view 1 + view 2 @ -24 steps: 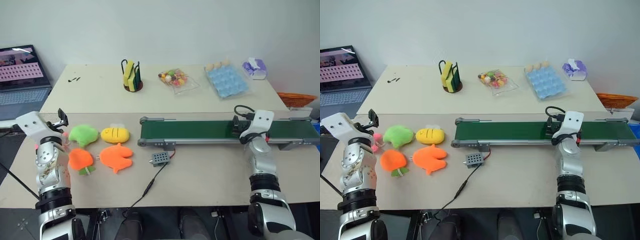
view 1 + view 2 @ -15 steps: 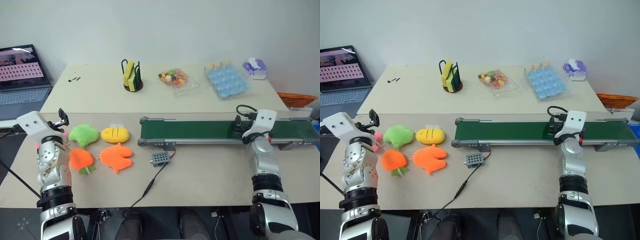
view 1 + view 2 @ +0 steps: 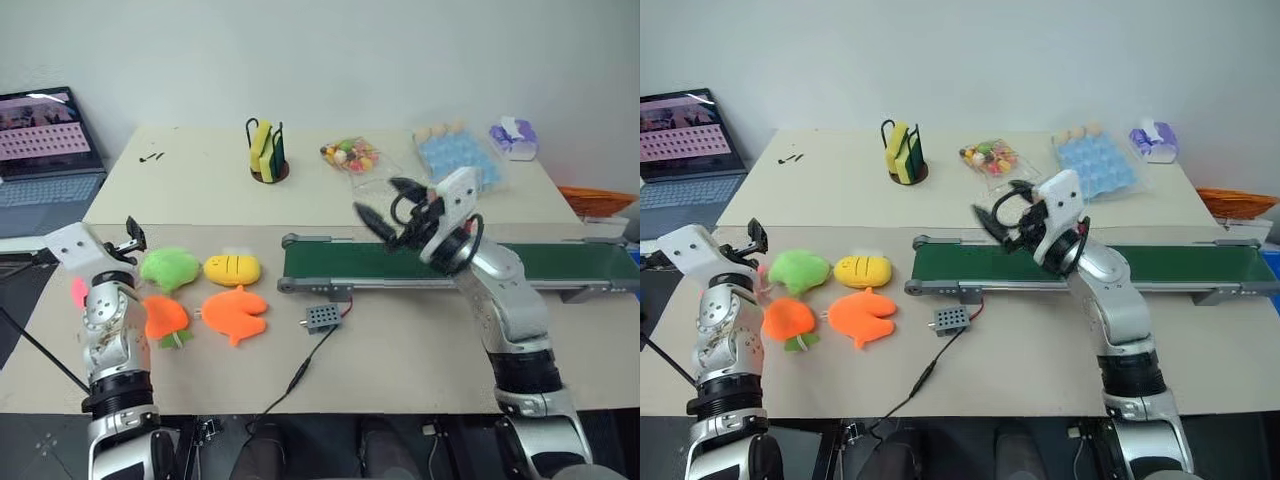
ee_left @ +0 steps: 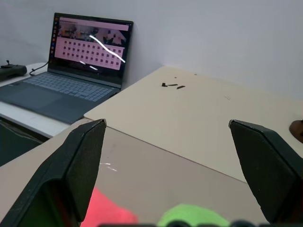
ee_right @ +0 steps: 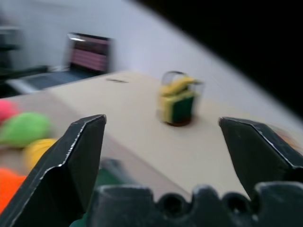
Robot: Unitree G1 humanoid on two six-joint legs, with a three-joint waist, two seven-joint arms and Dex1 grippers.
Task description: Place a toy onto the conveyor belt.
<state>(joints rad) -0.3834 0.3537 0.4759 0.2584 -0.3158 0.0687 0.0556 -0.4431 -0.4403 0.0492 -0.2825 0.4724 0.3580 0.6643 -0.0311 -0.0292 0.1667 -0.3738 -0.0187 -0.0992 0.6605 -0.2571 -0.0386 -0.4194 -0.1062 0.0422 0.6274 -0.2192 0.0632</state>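
Left eye view, right end effector (image 3: pixel 385 205) spread wide, empty, above conveyor belt (image 3: pixel 400 262), left end effector (image 4: pixel 165 161) wide, empty

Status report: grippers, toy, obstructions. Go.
Left gripper open, empty, beside pink toy. Right gripper open, empty, above conveyor belt. Nothing blocking belt.

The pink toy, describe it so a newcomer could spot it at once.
Look to the table's left edge, at the cluster of plush toys. The pink toy lies outermost, beside the left gripper, partly hidden by the arm; its neighbours are green, yellow and orange.
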